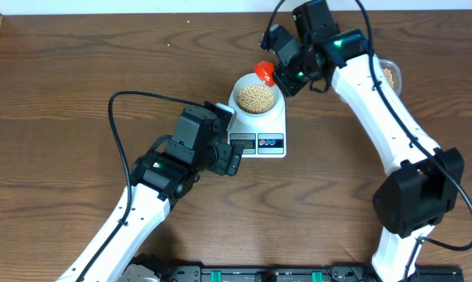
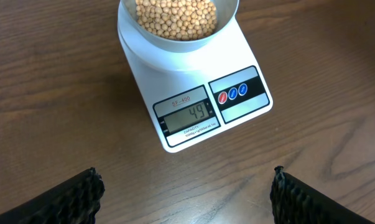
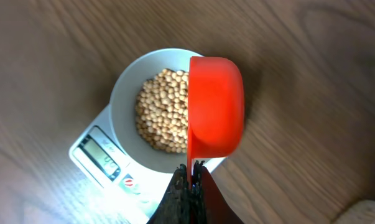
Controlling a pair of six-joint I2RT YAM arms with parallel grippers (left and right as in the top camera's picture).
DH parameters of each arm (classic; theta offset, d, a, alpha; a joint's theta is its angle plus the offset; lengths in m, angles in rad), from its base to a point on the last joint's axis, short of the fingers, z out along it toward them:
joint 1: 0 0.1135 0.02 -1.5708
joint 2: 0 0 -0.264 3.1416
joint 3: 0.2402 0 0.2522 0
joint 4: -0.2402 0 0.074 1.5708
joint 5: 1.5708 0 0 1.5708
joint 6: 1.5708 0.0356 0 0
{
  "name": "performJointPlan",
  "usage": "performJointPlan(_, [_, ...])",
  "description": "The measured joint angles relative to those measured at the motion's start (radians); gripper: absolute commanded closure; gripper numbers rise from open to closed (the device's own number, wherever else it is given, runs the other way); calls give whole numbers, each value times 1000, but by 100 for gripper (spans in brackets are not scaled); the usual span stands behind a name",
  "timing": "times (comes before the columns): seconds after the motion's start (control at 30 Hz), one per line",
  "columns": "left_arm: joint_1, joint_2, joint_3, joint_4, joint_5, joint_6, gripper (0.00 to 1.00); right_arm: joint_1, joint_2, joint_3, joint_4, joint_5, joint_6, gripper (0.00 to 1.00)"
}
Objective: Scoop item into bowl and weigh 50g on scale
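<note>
Right tool [image 3: 191, 173]: clenched on the red scoop's [image 3: 216, 104] handle | Left tool [image 2: 184, 186]: released, empty, near the scale's [image 2: 175, 81] front | Soybeans [image 3: 162, 112]: heaped in the bowl [image 3: 122, 102] on the scale, display [image 2: 188, 114] showing 49 | Relation: scoop head over the rim opposite the display, rolled sideways, handle running back to your right tool | Judgement: a few more beans needed.
</note>
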State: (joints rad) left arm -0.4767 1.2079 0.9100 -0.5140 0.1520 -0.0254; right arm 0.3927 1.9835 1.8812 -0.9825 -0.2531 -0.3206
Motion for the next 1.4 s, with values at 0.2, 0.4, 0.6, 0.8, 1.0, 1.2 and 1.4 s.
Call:
performJointPlan(0.2, [0,0,0,0,0,0,12,50,0,0,14,131,0,99])
performJointPlan(0.4, [0,0,0,0,0,0,12,97,0,0,17,216,0,99])
performJointPlan(0.6, [0,0,0,0,0,0,12,106,0,0,18,238,0,99])
performJointPlan(0.8, [0,0,0,0,0,0,12,106,0,0,19,246,0,99])
performJointPlan(1.0, [0,0,0,0,0,0,12,106,0,1,19,245,0,99])
performJointPlan(1.2, [0,0,0,0,0,0,12,96,0,1,39,203,2,99])
performJointPlan(1.4, [0,0,0,0,0,0,12,61,0,1,50,122,18,99])
